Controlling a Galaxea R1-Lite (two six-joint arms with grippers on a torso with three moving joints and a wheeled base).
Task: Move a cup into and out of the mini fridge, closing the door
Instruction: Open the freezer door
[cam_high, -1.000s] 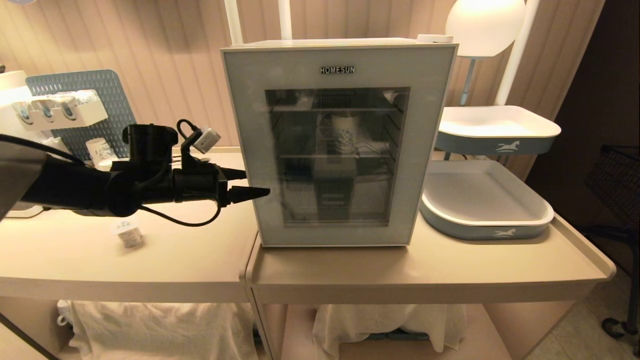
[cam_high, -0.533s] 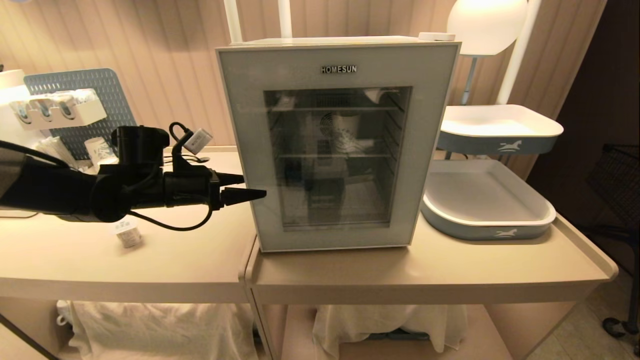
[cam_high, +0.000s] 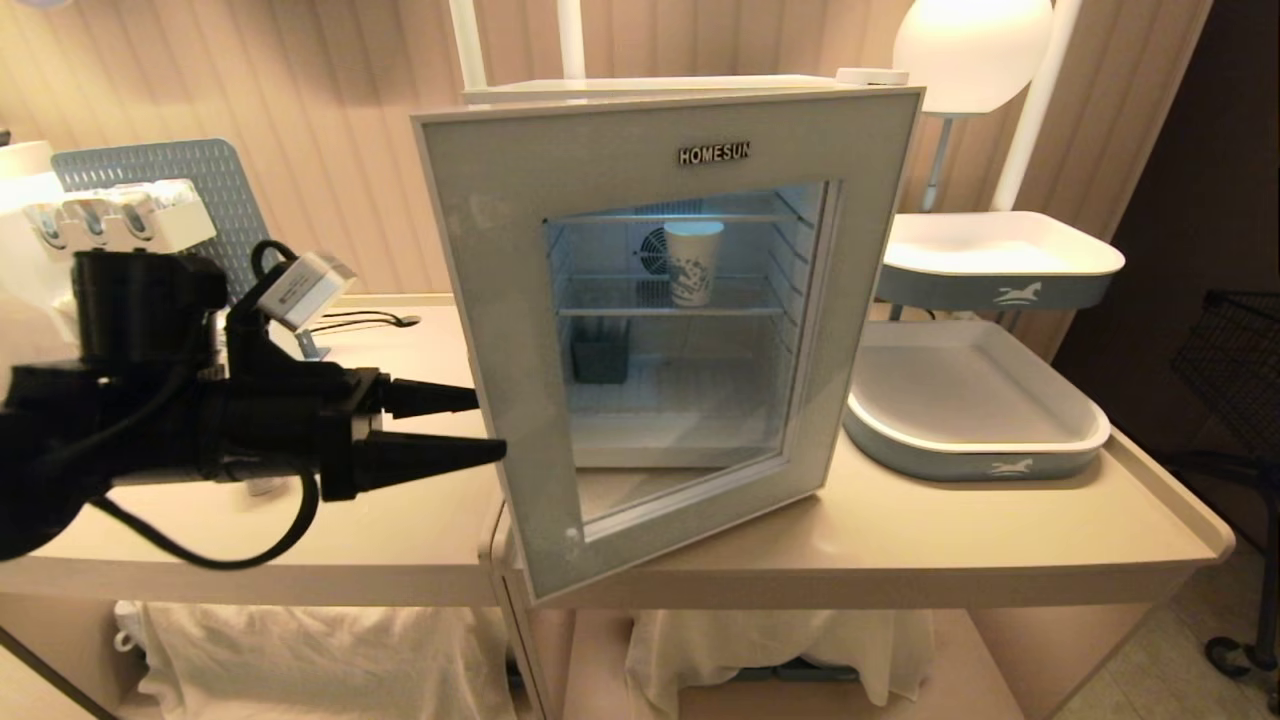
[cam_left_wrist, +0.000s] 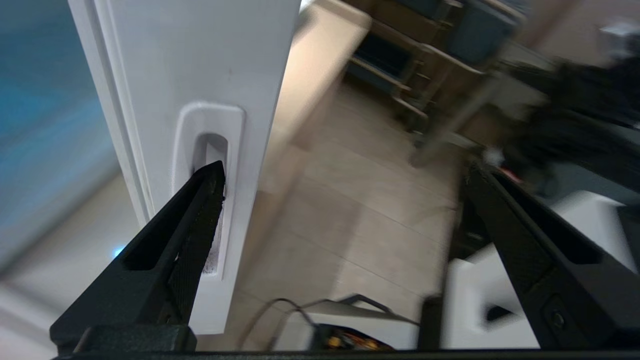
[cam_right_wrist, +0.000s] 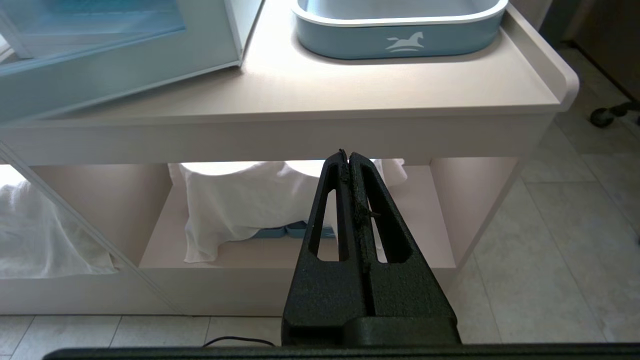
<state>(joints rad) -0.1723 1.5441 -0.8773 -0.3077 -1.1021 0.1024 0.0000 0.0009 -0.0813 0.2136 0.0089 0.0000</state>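
Head view: bench (cam_high: 900, 545), pale, in two sections with a seam at the fridge's front left corner. Mini fridge (cam_high: 690, 90) standing at centre on the right section; interior lit, wire shelves visible. Door (cam_high: 500, 300) swung partly open, hinged on the right, free edge at 9 o'clock overhanging the bench front. Two trays (cam_high: 975, 450) at 3 o'clock of the fridge, stacked on a stand. Tall patterned paper cup (cam_high: 692, 262) on the lower wire shelf, not the task's cup. Squat white cup not visible, possibly hidden behind the left arm.

Left gripper (cam_high: 490, 425) level, pointing toward 3 o'clock, at the door's free edge; jaws spread wide, gripping nothing. Left wrist view: one fingertip (cam_left_wrist: 212, 175) hooked into the recessed handle slot (cam_left_wrist: 210, 150) on the door's edge, the other well clear of it. Handle's long axis vertical. Judged next: more outward swing toward 6 o'clock; open floor in front, no obstruction seen.

Right gripper (cam_right_wrist: 348, 156) parked low below bench height, jaws pressed together, empty. Left arm plainly nearer the door.
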